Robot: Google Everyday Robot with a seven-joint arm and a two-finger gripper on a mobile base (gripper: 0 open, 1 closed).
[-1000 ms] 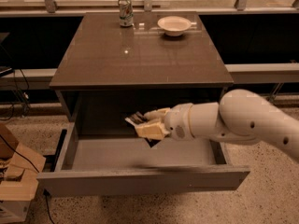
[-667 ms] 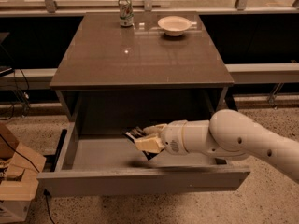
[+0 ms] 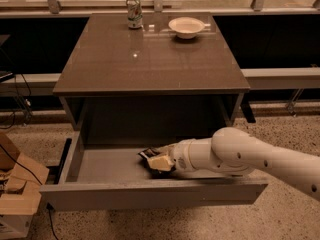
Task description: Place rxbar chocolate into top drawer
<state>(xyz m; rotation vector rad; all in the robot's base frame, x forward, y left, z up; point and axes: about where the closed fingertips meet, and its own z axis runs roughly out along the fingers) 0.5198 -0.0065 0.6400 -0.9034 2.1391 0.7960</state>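
The gripper (image 3: pixel 159 162) is low inside the open drawer (image 3: pixel 150 196), at lower centre of the frame, just above the drawer floor. Its pale fingers (image 3: pixel 163 163) are opening around the bar (image 3: pixel 148 154), whose dark wrapper sticks out to the left of them. Whether the bar touches the floor cannot be told. The white arm (image 3: pixel 240 154) reaches in from the lower right, crossing over the drawer's right front corner.

The drawer is pulled well out from under the table (image 3: pixel 150 64), with its plain front panel across the bottom of the frame. On the far edge of the table, at upper centre, a can (image 3: pixel 133 12) stands upright with a white bowl (image 3: pixel 186 27) to its right, the two apart. A cardboard box (image 3: pixel 17 194) sits on the floor at lower left.
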